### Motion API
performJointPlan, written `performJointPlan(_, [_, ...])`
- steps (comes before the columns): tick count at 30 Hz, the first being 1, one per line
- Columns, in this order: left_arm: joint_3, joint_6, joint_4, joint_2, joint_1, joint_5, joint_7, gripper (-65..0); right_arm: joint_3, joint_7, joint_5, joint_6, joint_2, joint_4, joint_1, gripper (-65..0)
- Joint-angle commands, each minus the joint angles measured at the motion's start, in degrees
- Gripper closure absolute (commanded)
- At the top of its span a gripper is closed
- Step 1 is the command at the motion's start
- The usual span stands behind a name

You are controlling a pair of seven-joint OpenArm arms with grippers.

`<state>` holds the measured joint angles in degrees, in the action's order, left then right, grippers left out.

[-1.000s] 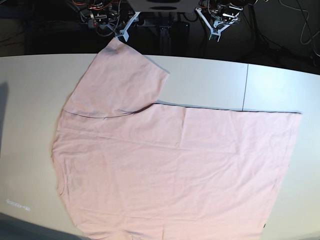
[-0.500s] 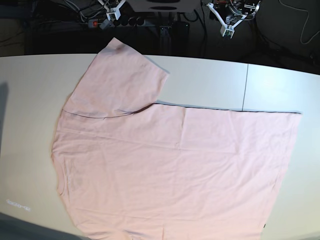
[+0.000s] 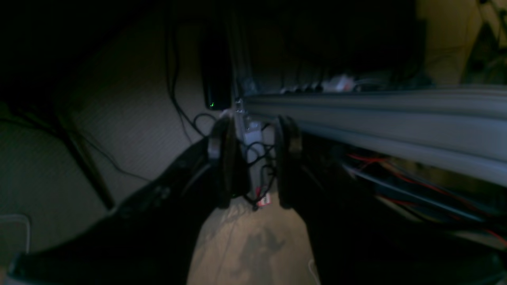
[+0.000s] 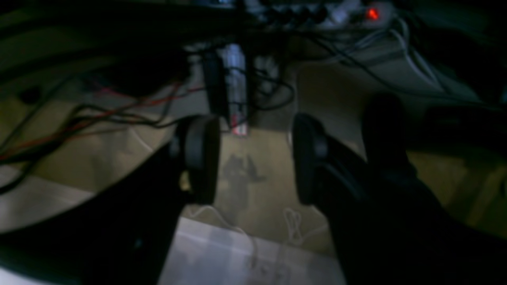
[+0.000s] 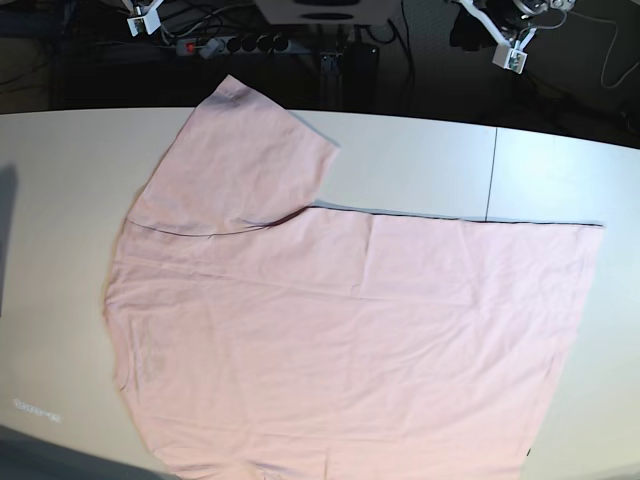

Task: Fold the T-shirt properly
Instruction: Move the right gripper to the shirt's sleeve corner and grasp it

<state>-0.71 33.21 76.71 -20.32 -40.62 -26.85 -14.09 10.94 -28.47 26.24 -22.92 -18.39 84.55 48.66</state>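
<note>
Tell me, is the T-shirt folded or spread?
Mostly spread: the T-shirt lies flat across the table, one sleeve out, plain side up.

T-shirt [image 5: 340,330]: matt pink cloth | table [image 5: 420,165]: smooth matt white

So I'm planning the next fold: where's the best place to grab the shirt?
Probably the sleeve: it juts toward the arms' side of the table, its tip at the far edge. Come from above there, pinching the hem. The shirt otherwise lies flat, so edges are easiest.
</note>
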Motion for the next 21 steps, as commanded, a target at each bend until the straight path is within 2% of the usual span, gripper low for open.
performJointPlan(1, [-0.81, 0.96, 3.19, -0.83, -1.57, -1.36, 0.15, -20.3, 0.24, -0.59, 2.91, -4.52, -1.66, 3.82, 1.75, -29.7])
performJointPlan(5, [-2.58, 1.14, 12.72, -1.36, -5.11, -1.68, -1.05, -20.3, 0.94, -6.36, 9.4, -6.19, -3.54, 15.5, 4.92, -30.0])
performJointPlan(8, [-2.75, 1.16, 18.18, -2.08, -6.95, -1.66, -1.99, -20.3, 2.1, -7.5, 12.85, -6.75, -3.5, 21.18, 5.31, -35.3])
performJointPlan(10, [-2.75, 1.16, 21.05, -2.43, -7.91, -1.66, -3.45, -20.3, 3.39, -7.43, 14.29, -6.71, -3.41, 23.87, 4.96, -35.6])
performJointPlan(14, [-2.75, 1.14, 24.3, -2.56, -9.57, -1.68, -5.4, -20.3, 7.3, -7.65, 17.03, -6.71, -3.34, 26.67, 2.73, -35.6])
performJointPlan(21, [-2.75, 1.16, 25.0, -2.56, -10.36, -1.66, -5.46, -20.3, 12.44, -9.14, 18.38, -6.71, -3.34, 26.53, -3.13, -35.6])
